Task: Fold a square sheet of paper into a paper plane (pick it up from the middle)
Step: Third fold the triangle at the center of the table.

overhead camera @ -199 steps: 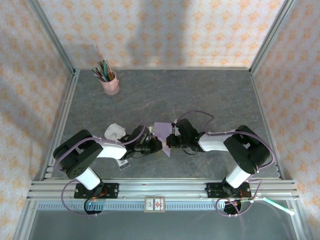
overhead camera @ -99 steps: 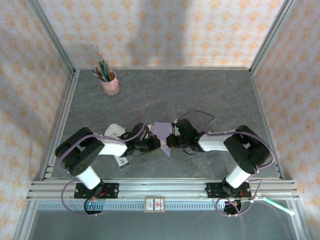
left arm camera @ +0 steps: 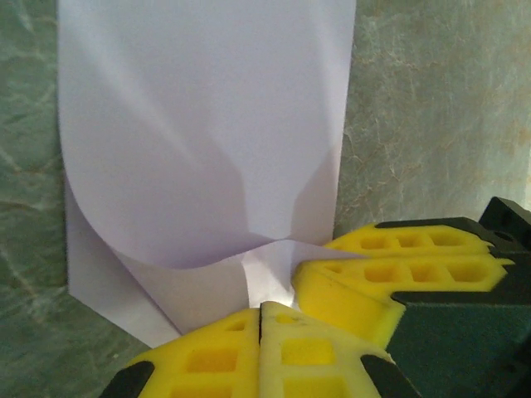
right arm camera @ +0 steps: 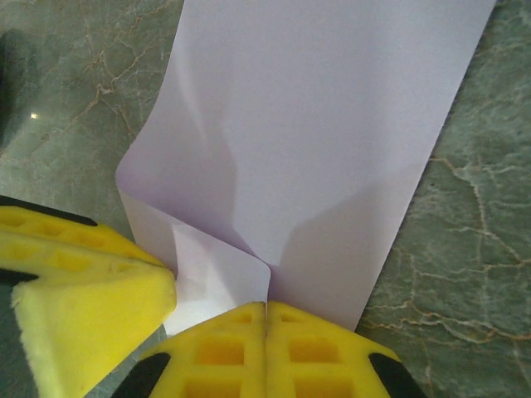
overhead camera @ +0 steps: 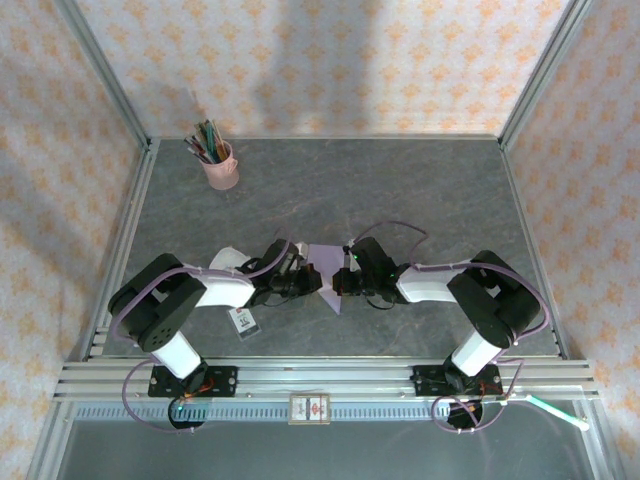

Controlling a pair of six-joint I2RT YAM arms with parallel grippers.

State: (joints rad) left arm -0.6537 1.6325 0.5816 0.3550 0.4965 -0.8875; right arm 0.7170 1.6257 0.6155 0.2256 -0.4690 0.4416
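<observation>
1. Table (overhead camera: 420, 190): grey marbled surface. Both arms reach inward and meet near the middle of its near half.
2. Paper (overhead camera: 325, 258): a light purple sheet, partly folded, lies on the table between the two grippers. Most of it extends away from the arm bases. The wrist views (left arm camera: 207, 124) (right arm camera: 332, 124) show an upper layer curving and lifting off the layer beneath, with a crease running to the near edge.
3. Left gripper (overhead camera: 308, 286): it is low over the table at the paper's near left side. In its wrist view (left arm camera: 260, 307) the yellow fingers (left arm camera: 207, 356) are pressed together with no gap, and their tips press on top of the folded paper.
4. Right gripper (overhead camera: 338, 284): it faces the left gripper, just beside it. In its wrist view (right arm camera: 265, 305) the yellow fingers (right arm camera: 315, 356) are closed flush, their tips resting on top of the same paper.
5. Proximity: each wrist camera catches the other gripper's yellow fingers close alongside. Whether the two grippers touch cannot be told.
6. Other items: a pink cup (overhead camera: 221, 168) of pens stands at the far left, well apart from the paper. A small white card (overhead camera: 243, 319) lies near the left arm.
</observation>
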